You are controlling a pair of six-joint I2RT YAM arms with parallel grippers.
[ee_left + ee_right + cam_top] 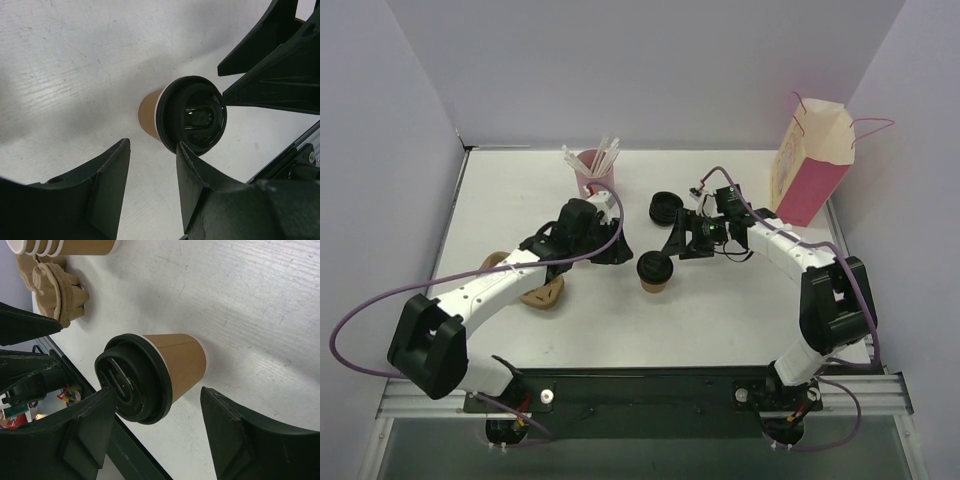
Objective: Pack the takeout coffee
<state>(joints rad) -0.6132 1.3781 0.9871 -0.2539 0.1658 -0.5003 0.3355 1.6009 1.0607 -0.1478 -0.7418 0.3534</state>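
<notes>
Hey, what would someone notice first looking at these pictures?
A small brown, black-lidded coffee cup stands in the middle, with the left end effector and the right end effector open close on either side. A pink-and-cream paper bag stands at the back right corner, and a pink cup of straws at the back.

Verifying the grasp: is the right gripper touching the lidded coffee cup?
Cannot tell. Right wrist view: coffee cup between open fingers of the right gripper; one finger edge overlaps the lid, depth unclear.
</notes>
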